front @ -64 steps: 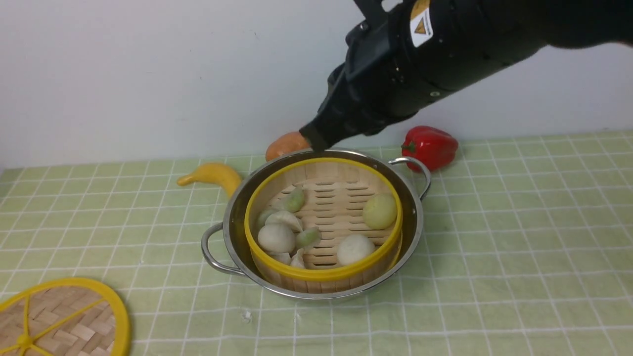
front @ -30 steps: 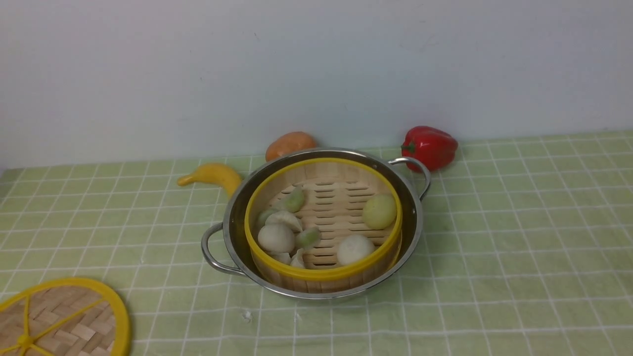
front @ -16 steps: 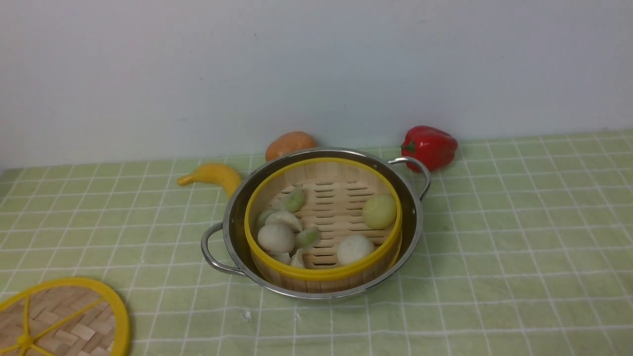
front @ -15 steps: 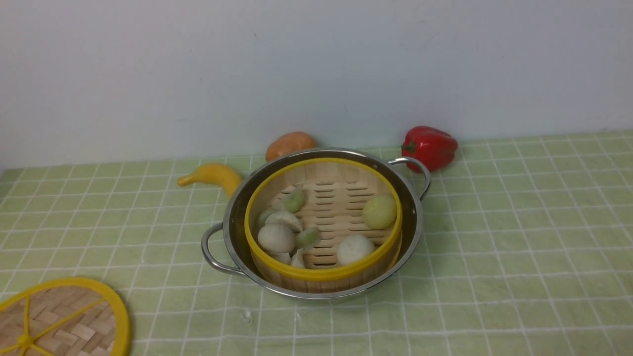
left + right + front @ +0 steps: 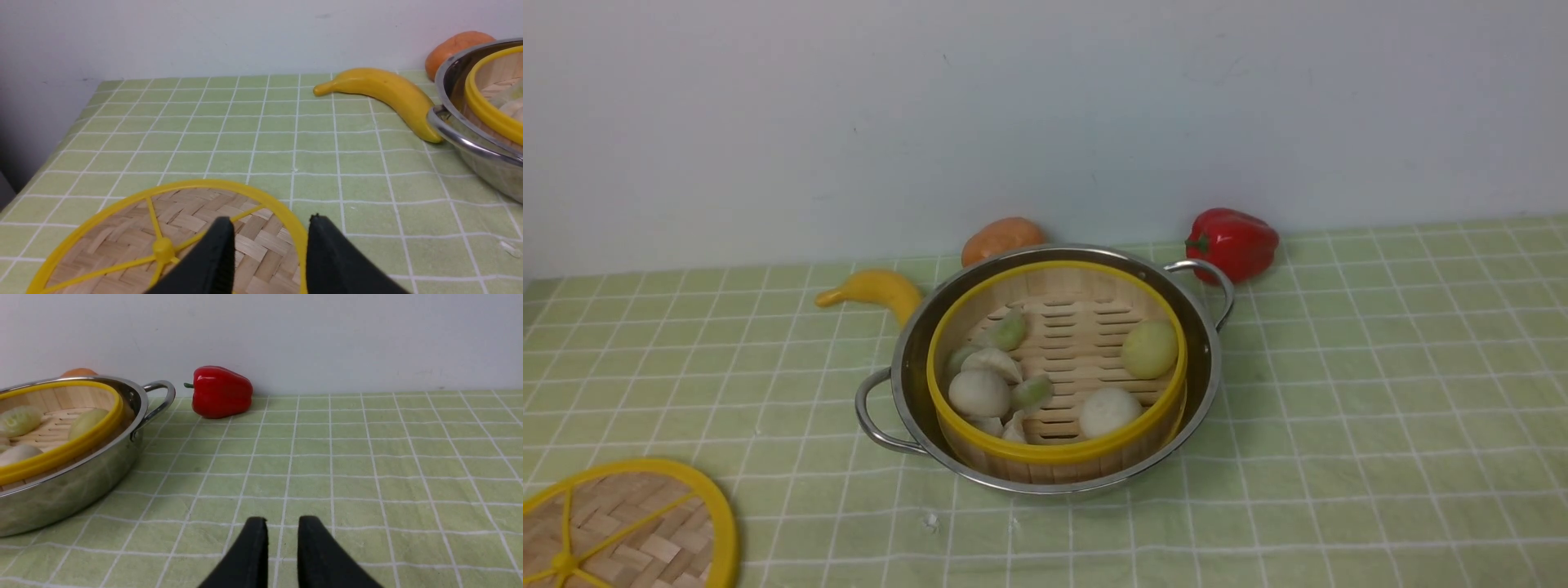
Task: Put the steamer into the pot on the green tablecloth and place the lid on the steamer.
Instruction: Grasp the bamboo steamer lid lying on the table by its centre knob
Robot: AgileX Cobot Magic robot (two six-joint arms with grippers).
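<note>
The steamer [image 5: 1078,351] sits in the pot [image 5: 1207,367]. The lid [image 5: 122,228] lies near left on the green tablecloth [image 5: 1339,408]. The left gripper [image 5: 271,222], jaws apart, is poised over its rim; I'd pinch squarely and lift level. The right gripper [image 5: 282,522] hangs empty, barely parted.

plain white wall [image 5: 768,122], soft even light

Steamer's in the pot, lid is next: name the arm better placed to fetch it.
Left. The left fingers hang open right at the lid; the right fingers sit on the pot's other side, over the tablecloth.
</note>
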